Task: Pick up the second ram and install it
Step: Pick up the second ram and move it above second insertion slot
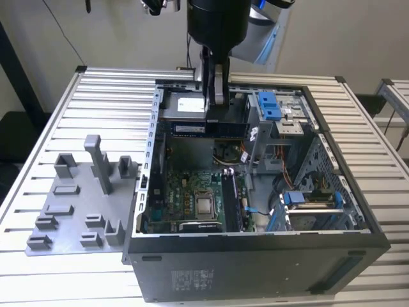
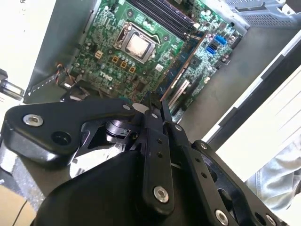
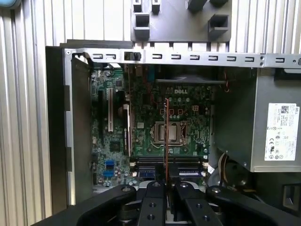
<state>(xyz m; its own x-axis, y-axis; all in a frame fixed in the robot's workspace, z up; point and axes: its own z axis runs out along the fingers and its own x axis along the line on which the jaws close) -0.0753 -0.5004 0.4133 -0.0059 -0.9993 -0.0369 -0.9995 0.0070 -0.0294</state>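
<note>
My gripper (image 1: 216, 107) hangs over the far end of the open computer case (image 1: 358, 220), shut on the second ram (image 1: 208, 128). In the exterior view this is a long dark stick with a white label, held level and broadside, above the motherboard (image 1: 185, 192). Both wrist views show the ram (image 3: 167, 136) (image 2: 181, 70) edge-on as a thin strip running out from between the closed fingertips (image 3: 157, 186) (image 2: 153, 110). The black memory slots (image 3: 169, 162) (image 2: 164, 14) (image 1: 230, 201) lie beside the CPU socket (image 3: 168, 133), below the stick and apart from it.
A light-grey holder tray (image 1: 48, 224) with upright blocks stands at the exterior view's left of the case. A power supply (image 3: 277, 132), blue drive brackets (image 1: 268, 105) and cables (image 1: 281, 185) crowd the case. Slatted table (image 1: 51, 128) surrounds it.
</note>
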